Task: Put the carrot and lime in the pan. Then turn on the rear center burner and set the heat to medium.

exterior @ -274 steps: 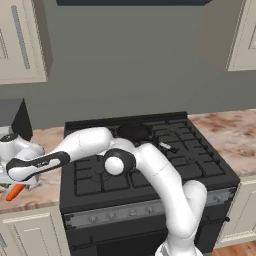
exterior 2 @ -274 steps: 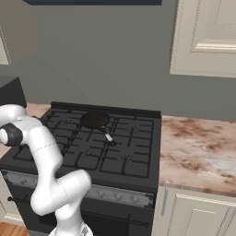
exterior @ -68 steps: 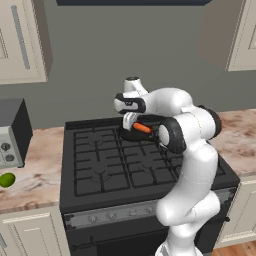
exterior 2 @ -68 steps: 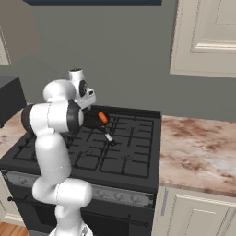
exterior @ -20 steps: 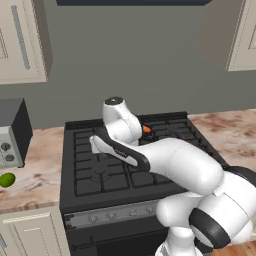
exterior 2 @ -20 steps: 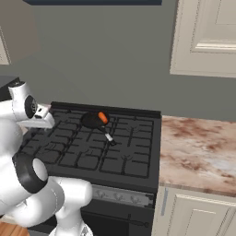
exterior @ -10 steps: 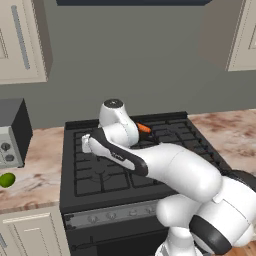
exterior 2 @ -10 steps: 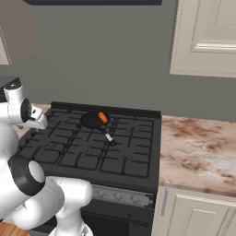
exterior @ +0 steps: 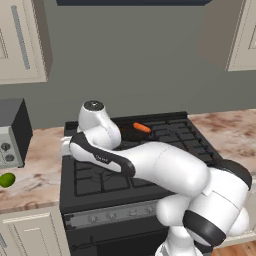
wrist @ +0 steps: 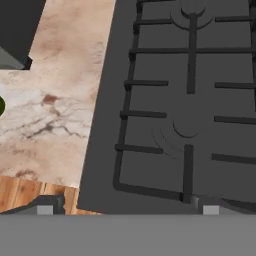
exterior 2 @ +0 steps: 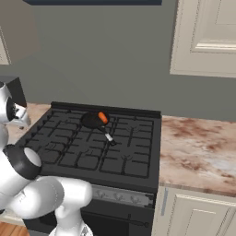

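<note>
Carrot [exterior 2: 103,118] lies in the pan [exterior 2: 92,120] at the far centre of the stove [exterior: 100,182], orange tip over the rim. Pan handle points toward the near right. Lime [exterior: 7,180] sits on the left counter [exterior: 35,175], near its front edge, well apart from the stove. Gripper [wrist: 127,209] hangs above the stove's left edge, jaws spread wide, holding nothing.
</note>
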